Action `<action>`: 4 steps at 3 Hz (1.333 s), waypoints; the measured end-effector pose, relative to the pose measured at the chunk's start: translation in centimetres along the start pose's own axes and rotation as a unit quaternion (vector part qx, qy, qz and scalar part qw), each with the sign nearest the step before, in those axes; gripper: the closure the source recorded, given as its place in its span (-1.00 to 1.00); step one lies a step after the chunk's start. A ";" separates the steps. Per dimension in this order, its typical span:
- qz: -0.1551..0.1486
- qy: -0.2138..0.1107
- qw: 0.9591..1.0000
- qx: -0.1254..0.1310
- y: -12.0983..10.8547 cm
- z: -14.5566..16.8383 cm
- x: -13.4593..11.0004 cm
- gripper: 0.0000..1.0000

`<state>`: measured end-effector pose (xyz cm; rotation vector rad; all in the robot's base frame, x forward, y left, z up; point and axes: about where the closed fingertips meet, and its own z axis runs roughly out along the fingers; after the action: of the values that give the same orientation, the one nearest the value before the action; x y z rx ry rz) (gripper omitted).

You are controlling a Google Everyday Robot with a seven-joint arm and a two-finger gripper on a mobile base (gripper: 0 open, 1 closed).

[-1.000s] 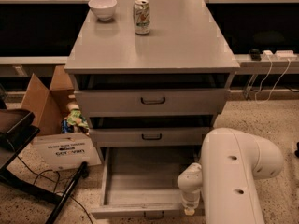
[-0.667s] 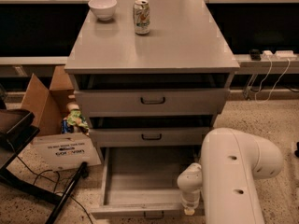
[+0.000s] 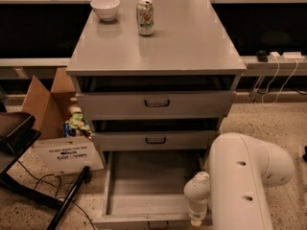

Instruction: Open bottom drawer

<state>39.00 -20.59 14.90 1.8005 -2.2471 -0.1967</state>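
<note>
1. Since the earlier frames, arm, pincer and drawer have all shifted slightly toward the camera.
2. At far left a dark stand (image 3: 14, 133) juts in. A brown cardboard box (image 3: 41, 104) stands open beside the cabinet, and a white printed card (image 3: 67, 157) lies in front of it.
3. On the grey cabinet (image 3: 192, 47), the top surface carries a white bowl (image 3: 105, 7) at the back left. A drink can (image 3: 145, 17) stands upright just right of the bowl, not touching it.
4. Below the top are 2 upper drawer fronts, the top drawer (image 3: 156, 104) and the middle drawer (image 3: 156, 140), each with a dark centre handle.
5. The bottom drawer (image 3: 153, 181) is pulled far out toward the camera. Its plain grey tray is exposed and its front panel lies at the lower frame edge.
6. The pincer (image 3: 195, 218) points downward at the drawer's front right corner, just beside the front panel. I cannot tell whether it is spread or pressed together.
7. The white arm (image 3: 244, 186) fills the lower right, beside the open drawer.
8. At far right, white cables (image 3: 276, 83) hang down the wall.
</note>
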 end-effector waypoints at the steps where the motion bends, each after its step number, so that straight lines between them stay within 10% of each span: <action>1: 0.005 0.001 1.000 -0.007 0.7 0.3 0.1 1.00; 3: 0.013 0.003 1.000 -0.019 1.7 0.6 0.3 1.00; 4: 0.013 0.003 1.000 -0.019 1.7 0.6 0.4 0.31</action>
<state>37.12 -20.57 14.79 1.7492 -2.2464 -0.2258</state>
